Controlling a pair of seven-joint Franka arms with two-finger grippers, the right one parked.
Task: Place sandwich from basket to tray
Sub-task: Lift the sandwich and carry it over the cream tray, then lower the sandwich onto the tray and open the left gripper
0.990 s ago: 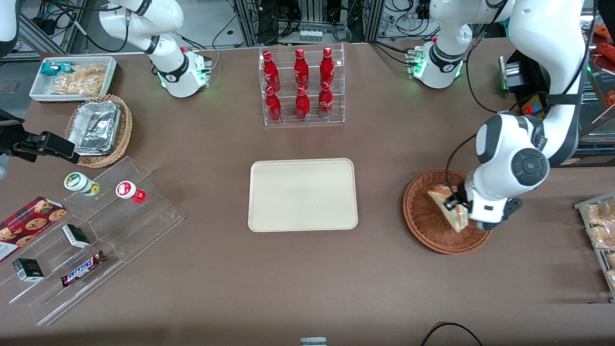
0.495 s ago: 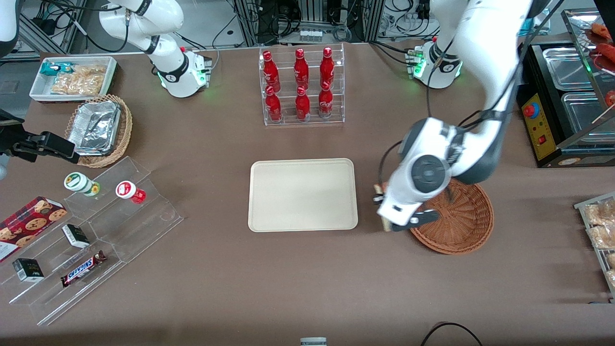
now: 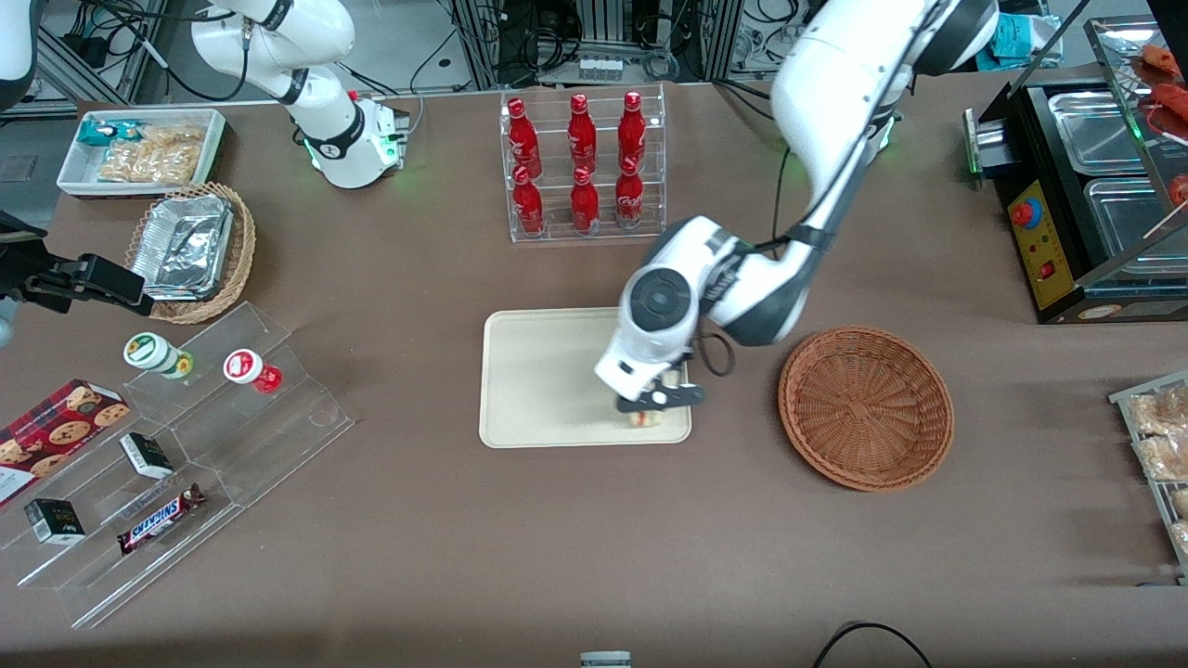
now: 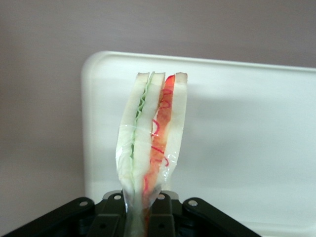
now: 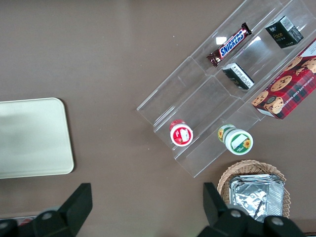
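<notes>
The pincer (image 3: 650, 408) hung over the tray (image 3: 538, 371), above the tray's corner that lay nearest the front camera and the basket (image 3: 865, 406). It was clenched on the sandwich (image 4: 150, 143), which the left wrist view showed standing on edge between the fingers (image 4: 111, 215), its cut face toward that camera: pale bread, a green layer, then red and orange filling, all under a clear wrap. In the front view only a small pale bit of the sandwich (image 3: 644, 419) showed beneath the black fingers, and it seemed to sit just above the tray or on it; the views did not settle which. The basket stood on the table (image 3: 418, 538) beside the tray, toward the working arm's end, apart from the tray and with nothing in it. A clear rack of red bottles (image 3: 583, 167) stood farther from the front camera than the tray. Toward the parked arm's end lay a tan basket with foil containers (image 3: 190, 250), a white bin of snacks (image 3: 144, 148), and a clear stepped stand (image 3: 186, 445) holding two small tubs, two dark packets and a Snickers bar (image 3: 160, 518), with a cookie box (image 3: 56, 431) beside it. At the working arm's end, bagged pastries (image 3: 1160, 436) lay at the table's edge.
</notes>
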